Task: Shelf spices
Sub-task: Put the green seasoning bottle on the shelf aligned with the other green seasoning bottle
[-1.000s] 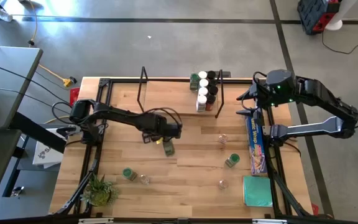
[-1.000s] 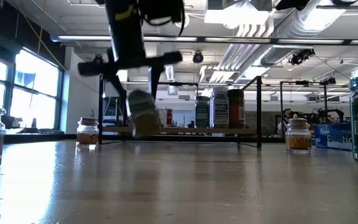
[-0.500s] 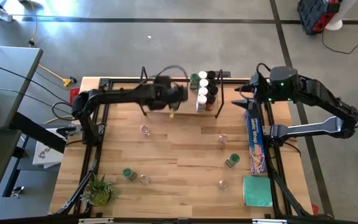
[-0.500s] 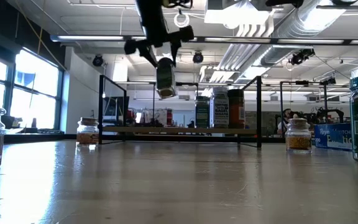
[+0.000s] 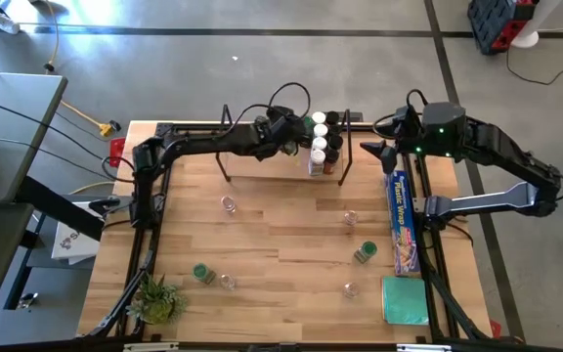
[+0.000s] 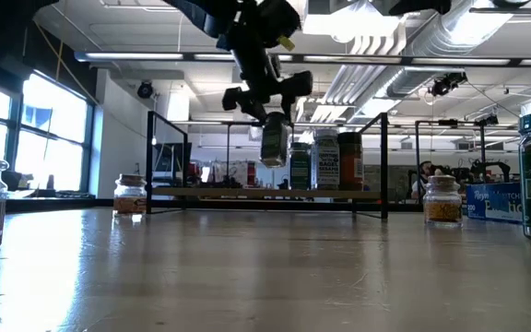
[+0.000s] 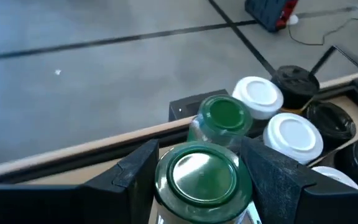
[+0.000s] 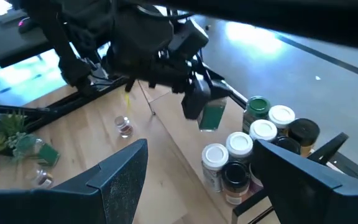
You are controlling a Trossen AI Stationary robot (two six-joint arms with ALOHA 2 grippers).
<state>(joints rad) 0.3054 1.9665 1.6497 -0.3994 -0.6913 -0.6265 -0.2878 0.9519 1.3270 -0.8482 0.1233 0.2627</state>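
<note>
Grey concrete floor is stretching away behind the pale butcher-block wooden desk (image 5: 291,235), and the black tube frame (image 5: 262,125) is edging its far side. I am holding my left pincer (image 6: 267,103) above the low shelf of pale board and thin black wire end frames (image 5: 252,166), its two dark fingers clamped on a small cylindrical glass spice jar with a shiny green lid (image 7: 202,175). I am gripping the jar by its sides just under the lid, so that it is hanging upright and its base can come down flat on the board. It is hovering just beside the cluster of shelved jars (image 5: 323,140), nearest the green-lidded one (image 7: 223,115); that gap, I judge, is where it belongs, since the white and dark brown lids are already packed tight toward the shelf's right end. My right pincer (image 8: 197,180) is waiting with its fingers spread wide and holding nothing, above the long blue plastic-wrap box (image 5: 402,220). Several smooth little jars are lying scattered on the desk, among them a green-lidded jar (image 5: 365,253) and a clear one (image 5: 228,204), near the spiky green plant (image 5: 157,298)
</note>
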